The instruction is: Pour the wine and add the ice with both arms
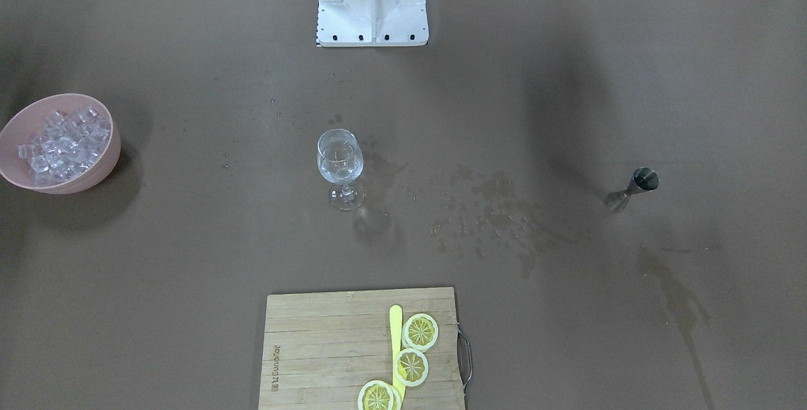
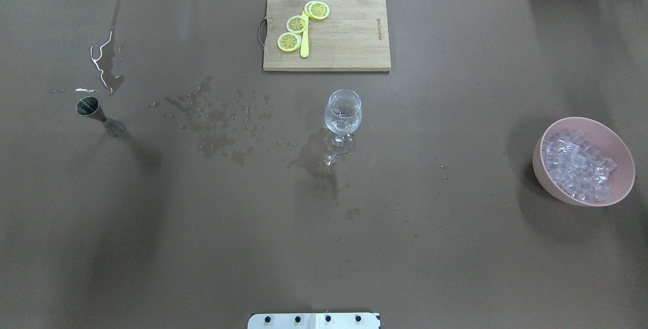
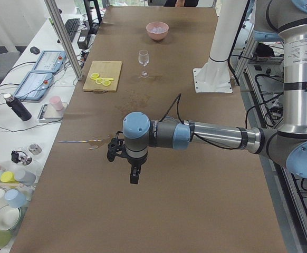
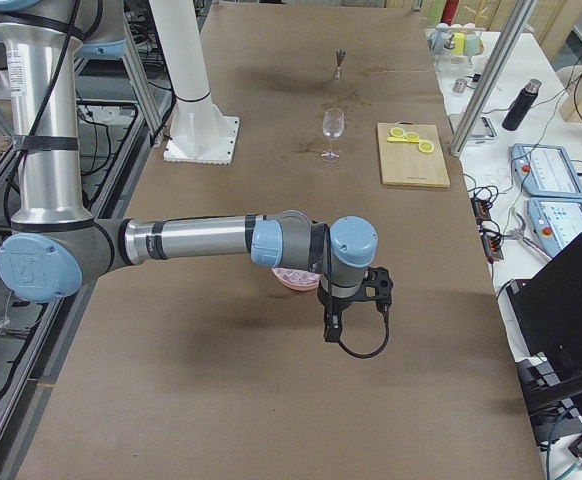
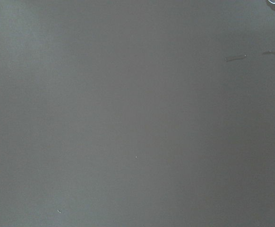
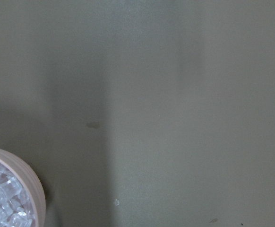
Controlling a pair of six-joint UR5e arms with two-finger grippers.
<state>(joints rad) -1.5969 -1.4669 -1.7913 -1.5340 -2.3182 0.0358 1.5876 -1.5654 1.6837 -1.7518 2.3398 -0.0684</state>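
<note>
Pink bowl of ice (heaped), well apart from glass.

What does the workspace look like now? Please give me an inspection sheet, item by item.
Surface: brown table; wet stains beside the glass.
Job's things: wine glass upright at centre, seems to hold a little clear liquid; ice heaped in pink bowl; metal measuring cup upright.
Clutter: cutting board with four lemon slices and a yellow knife.
Grippers: left gripper and right gripper hang above the table, no object seen in either; open or shut cannot be told.
Cables: black cable loops under the right wrist.
Surroundings: side bench with bottles, cups, tablets.
</note>
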